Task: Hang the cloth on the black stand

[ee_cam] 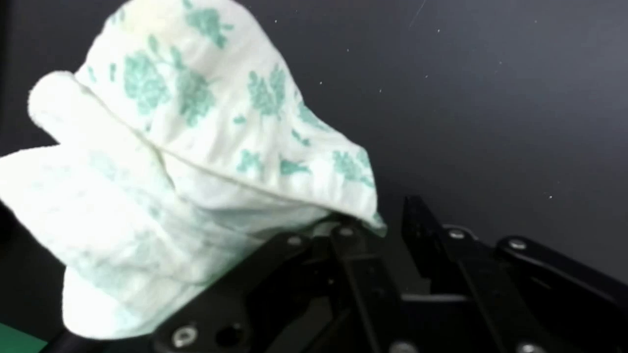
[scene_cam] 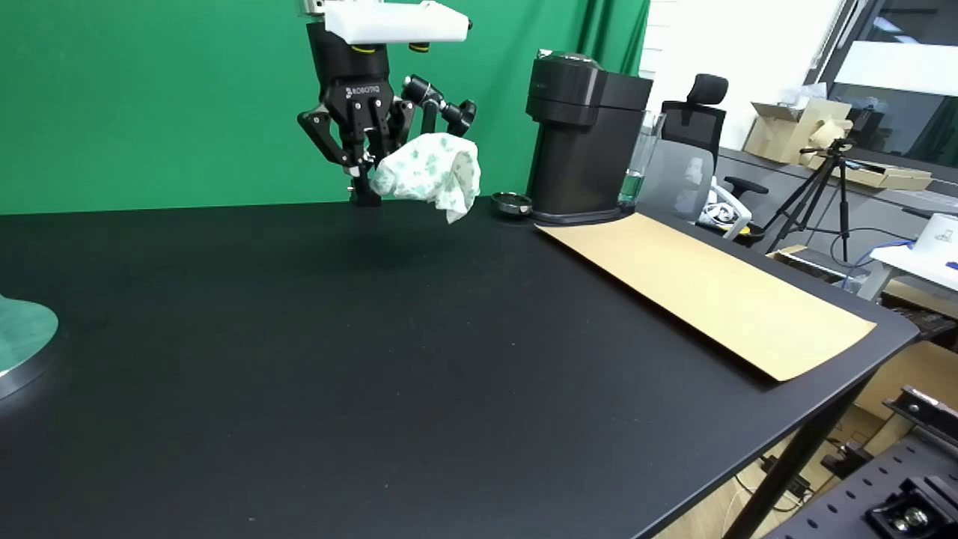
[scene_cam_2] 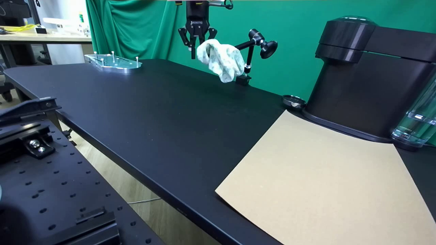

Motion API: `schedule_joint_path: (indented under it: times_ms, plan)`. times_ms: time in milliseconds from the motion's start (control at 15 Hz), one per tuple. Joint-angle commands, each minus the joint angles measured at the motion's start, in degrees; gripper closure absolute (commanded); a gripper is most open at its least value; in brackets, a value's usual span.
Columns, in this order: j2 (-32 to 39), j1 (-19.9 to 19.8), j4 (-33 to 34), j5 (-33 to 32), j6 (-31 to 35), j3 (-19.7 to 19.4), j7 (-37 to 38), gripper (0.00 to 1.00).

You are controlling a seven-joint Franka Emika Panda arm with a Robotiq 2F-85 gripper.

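Note:
The cloth is white with green flower prints. It hangs bunched above the far part of the table in both exterior views [scene_cam: 426, 168] [scene_cam_2: 223, 59] and fills the left of the wrist view [ee_cam: 221, 98]. The black stand [scene_cam_2: 250, 58] is jointed with a round knob; it also shows in an exterior view [scene_cam: 458, 116]. The cloth covers the end of the stand's arm and seems draped there. My gripper [ee_cam: 392, 220] is beside the cloth, also in both exterior views [scene_cam: 365, 161] [scene_cam_2: 197, 49]. Its fingers are apart with nothing between them. The cloth touches or hides one fingertip.
A black coffee machine [scene_cam: 576, 135] stands right of the stand, with a small round dish [scene_cam: 512, 203] beside it. A tan sheet [scene_cam_2: 323, 177] lies on the black table. A clear plate with white pegs [scene_cam_2: 114, 63] sits at the table's far end. A green curtain is behind.

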Motion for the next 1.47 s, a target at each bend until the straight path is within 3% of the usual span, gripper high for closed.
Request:
schedule_joint_path:
  times_ms: [0,333,400,1067,1400]
  plan:
    - [0.9,0.3,2.3,0.0,-2.9,0.0,-0.7,0.39]
    - [1.0,1.6,3.4,-2.8,-3.9,-0.3,-1.7,0.04]
    - [1.0,2.0,3.9,-3.9,-4.0,-0.4,-2.1,0.01]
    - [1.5,10.1,11.5,-18.5,-6.0,-0.1,-1.9,0.00]
    - [0.7,10.0,11.5,-15.3,-11.9,1.2,-2.9,0.00]
